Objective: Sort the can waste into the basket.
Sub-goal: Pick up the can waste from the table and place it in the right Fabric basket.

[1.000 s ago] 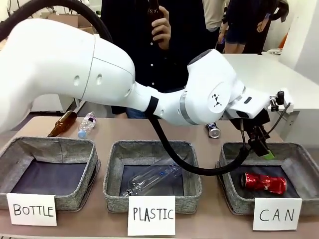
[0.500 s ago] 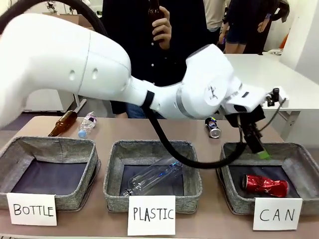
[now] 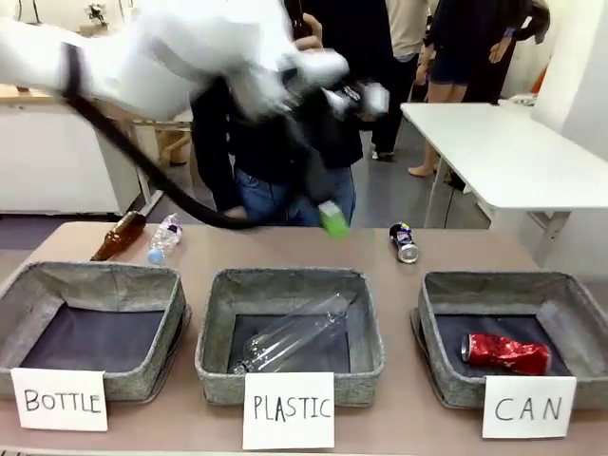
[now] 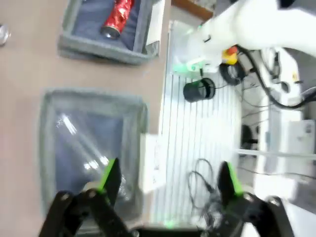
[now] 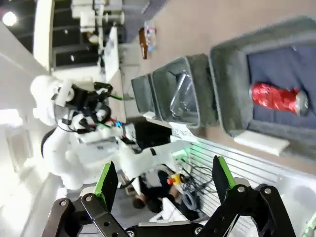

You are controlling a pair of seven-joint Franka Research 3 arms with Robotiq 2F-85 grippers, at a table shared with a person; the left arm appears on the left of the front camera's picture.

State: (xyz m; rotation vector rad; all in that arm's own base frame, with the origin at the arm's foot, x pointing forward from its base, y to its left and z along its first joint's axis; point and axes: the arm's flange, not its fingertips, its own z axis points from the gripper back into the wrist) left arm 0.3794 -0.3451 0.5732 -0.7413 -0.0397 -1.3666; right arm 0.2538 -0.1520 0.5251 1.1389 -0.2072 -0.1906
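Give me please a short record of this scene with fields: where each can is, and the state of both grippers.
red can: lying inside the CAN basket
blue can: on the table, behind the baskets, not in any basket
left gripper: open, empty, raised in the air
right gripper: open, empty
left to sort: the blue can

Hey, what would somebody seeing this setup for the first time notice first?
Probably the big white left arm, blurred across the top of the front view, its left gripper open and empty. Next, the red dented can lying in the basket carded CAN at the right, while the blue can sits on the table beyond it.
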